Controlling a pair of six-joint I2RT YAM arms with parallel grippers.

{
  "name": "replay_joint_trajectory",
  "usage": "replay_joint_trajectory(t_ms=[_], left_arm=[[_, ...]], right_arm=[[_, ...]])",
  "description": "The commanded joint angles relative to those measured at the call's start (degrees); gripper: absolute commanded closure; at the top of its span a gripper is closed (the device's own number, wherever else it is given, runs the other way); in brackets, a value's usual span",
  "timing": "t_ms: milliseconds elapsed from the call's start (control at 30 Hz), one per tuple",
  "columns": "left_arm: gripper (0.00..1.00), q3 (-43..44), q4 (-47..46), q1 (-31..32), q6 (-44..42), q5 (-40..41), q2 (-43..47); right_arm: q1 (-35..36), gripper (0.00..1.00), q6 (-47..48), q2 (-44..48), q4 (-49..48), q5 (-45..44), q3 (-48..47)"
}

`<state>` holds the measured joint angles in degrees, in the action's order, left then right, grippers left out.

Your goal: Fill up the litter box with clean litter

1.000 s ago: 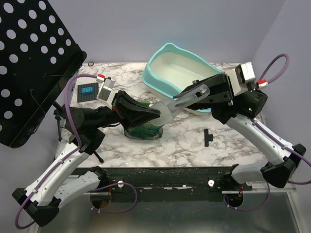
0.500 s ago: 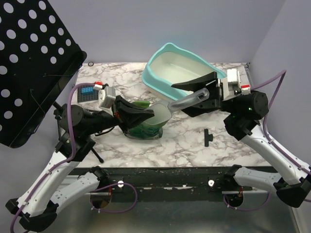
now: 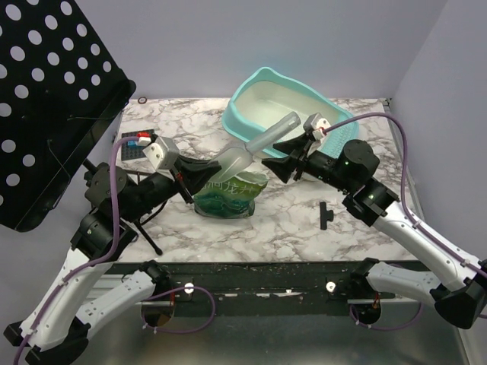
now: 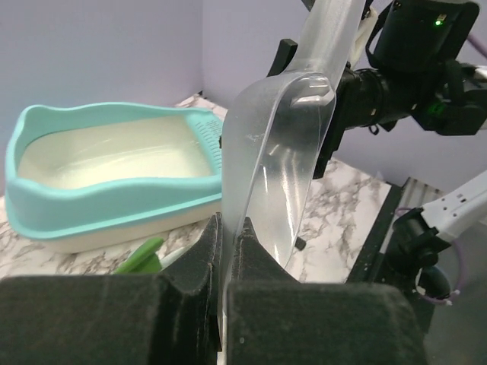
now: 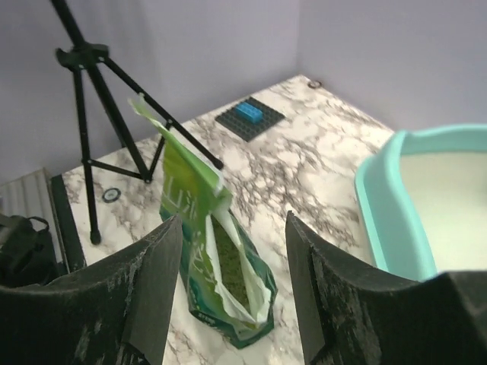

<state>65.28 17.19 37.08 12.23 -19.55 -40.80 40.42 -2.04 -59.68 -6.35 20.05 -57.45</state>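
Left wrist view: left gripper (image 4: 227, 255) pinches the clear scoop (image 4: 278, 152) by its rim, right gripper (image 3: 278, 157) spread empty near the handle, so we can dip for clean litter (image 5: 228, 275) in the green bag (image 5: 186, 201), litter box (image 4: 99, 190) seemingly bare behind.

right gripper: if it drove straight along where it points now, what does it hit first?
Most likely the green bag, standing open-topped dead ahead between the open fingers of the right gripper. Depth to it is unclear.

litter box (image 3: 236, 122): turquoise outside, cream-white inside
scoop (image 3: 242, 158): clear, see-through
bag (image 3: 228, 199): green, pale print
table (image 3: 289, 228): white marble, grey veins
board (image 3: 46, 99): black, white round dots
pad (image 5: 249, 114): black, blue centre
walls (image 3: 228, 38): pale lilac
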Motion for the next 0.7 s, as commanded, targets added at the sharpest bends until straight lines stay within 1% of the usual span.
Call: replay_joint_trajectory(t_ms=[0, 67, 200, 300, 433, 533, 667], left_arm=[[1.00, 2.14, 6.97, -0.17, -4.84, 6.36, 0.89], [1.00, 1.52, 8.90, -0.17, -5.81, 6.54, 1.07], [1.00, 0.73, 12.16, -0.25, -6.78, 5.32, 0.72], [1.00, 0.56, 14.36, -0.17, -7.66, 3.04, 0.80], [1.00, 0.47, 17.43, -0.17, -8.36, 0.40, 0.63], [1.00, -0.41, 18.32, -0.17, -7.84, -2.85, 0.80], [1.00, -1.55, 18.23, -0.25, -6.96, -9.79, 1.16]], right_arm=[[0.09, 0.36, -1.99, 1.14, 11.51, -9.15, -1.52], [0.09, 0.34, -2.79, 2.02, 16.61, -7.58, -2.40], [0.09, 0.34, -3.14, 3.69, 27.85, 1.89, -4.95], [0.09, 0.34, -3.93, 6.93, 32.62, 8.85, -4.69], [0.09, 0.34, -5.25, 12.38, 37.36, 10.44, -4.07], [0.09, 0.32, -5.69, 15.81, 38.69, 11.24, -4.25], [0.09, 0.31, -4.82, 15.48, 40.80, 8.51, -6.61]])
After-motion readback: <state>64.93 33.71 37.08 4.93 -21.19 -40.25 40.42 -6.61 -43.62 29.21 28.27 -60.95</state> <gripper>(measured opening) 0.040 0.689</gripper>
